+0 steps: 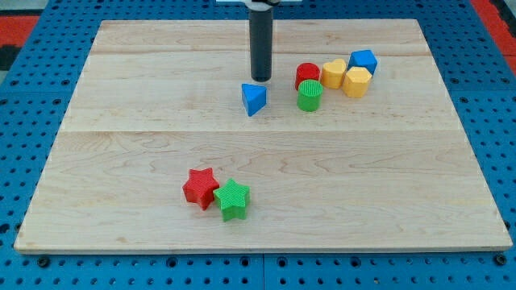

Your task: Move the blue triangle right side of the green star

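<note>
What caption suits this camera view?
My tip sits just above the blue triangle, far from the green star.

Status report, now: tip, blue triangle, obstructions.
My tip just above the blue triangle, toward view's top. Green star far below, touching red star. Path between them open.

Blue triangle [253, 98], green star [233, 199], red star [200, 187], pale wooden board [121, 161].

Robotics lab, wooden board [387, 201] on blue pegboard bench [492, 97]
</note>
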Robot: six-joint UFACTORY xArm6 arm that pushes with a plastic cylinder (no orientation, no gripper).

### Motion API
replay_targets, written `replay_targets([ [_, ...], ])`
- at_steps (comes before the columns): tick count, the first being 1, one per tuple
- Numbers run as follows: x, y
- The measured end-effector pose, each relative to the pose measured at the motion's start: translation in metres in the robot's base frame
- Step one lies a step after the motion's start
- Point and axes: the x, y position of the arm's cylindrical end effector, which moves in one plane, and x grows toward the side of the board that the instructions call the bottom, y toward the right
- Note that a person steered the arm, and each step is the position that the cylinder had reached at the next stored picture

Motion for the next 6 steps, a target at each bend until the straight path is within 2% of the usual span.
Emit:
replay_targets([
  [1, 0.010, -0.002],
  [3, 0.093, -0.007],
  [4, 0.094, -0.009],
  [5, 0.071, -0.027],
  [6, 0.086, -0.067],
])
